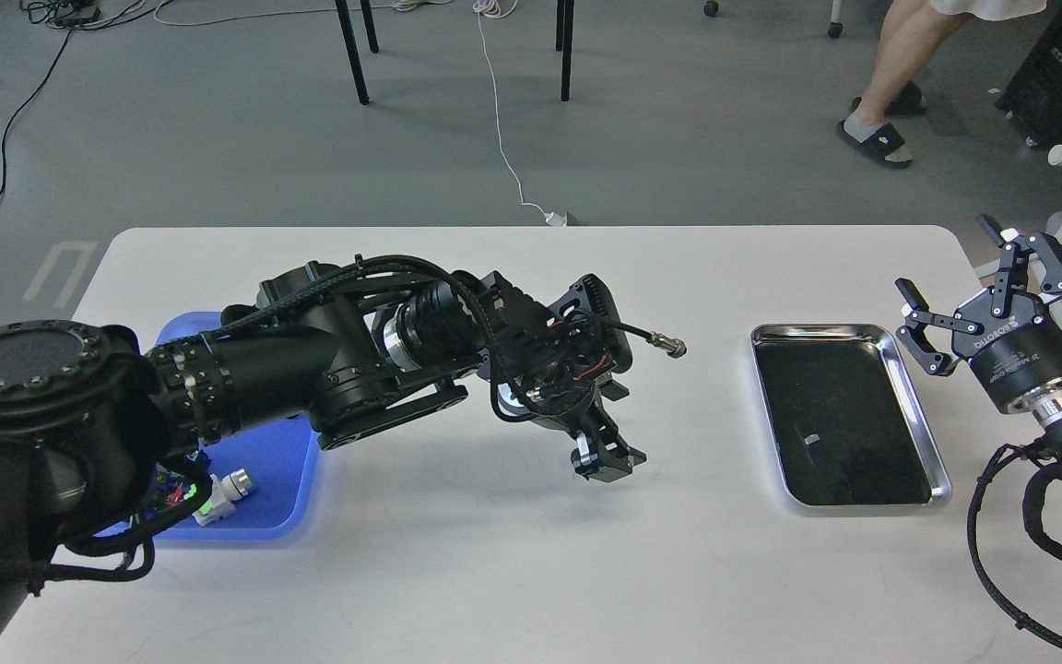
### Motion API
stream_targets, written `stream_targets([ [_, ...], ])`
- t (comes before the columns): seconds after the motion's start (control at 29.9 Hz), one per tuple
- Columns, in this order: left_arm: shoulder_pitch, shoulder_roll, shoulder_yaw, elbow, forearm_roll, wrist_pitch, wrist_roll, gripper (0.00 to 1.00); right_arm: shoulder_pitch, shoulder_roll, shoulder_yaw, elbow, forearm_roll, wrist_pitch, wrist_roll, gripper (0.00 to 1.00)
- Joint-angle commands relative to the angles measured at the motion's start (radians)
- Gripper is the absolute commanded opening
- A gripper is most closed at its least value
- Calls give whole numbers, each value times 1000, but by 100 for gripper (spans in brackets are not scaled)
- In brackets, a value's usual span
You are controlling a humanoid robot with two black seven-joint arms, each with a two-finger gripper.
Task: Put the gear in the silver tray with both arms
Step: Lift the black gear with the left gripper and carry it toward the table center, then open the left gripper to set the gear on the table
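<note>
The silver tray [916, 410] lies on the right part of the white table [513, 572], its dark bottom bare. My left arm reaches in from the left. Its gripper [607, 457] points down, just above the table's middle and well left of the tray. It is dark and its fingers cannot be told apart. I cannot make out a gear in it or anywhere else. My right gripper [973, 290] is open and empty, hovering at the tray's far right corner.
A blue plastic tray [264, 461] sits at the left, mostly hidden under my left arm, with a small white part [225, 488] in it. A loose cable plug [674, 347] sticks out from the left wrist. A person's legs [890, 65] stand beyond the table.
</note>
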Motion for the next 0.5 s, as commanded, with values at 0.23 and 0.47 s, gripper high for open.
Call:
stream_targets([
  [0.23,274,319,-287,-120,-975,68,0,97,-10,-49,-2,64,-13,1,3,99],
  [0.47,697,401,-676,-211,-1132,74,0,98,-10,-68,-3,110,-33,1,3,99],
])
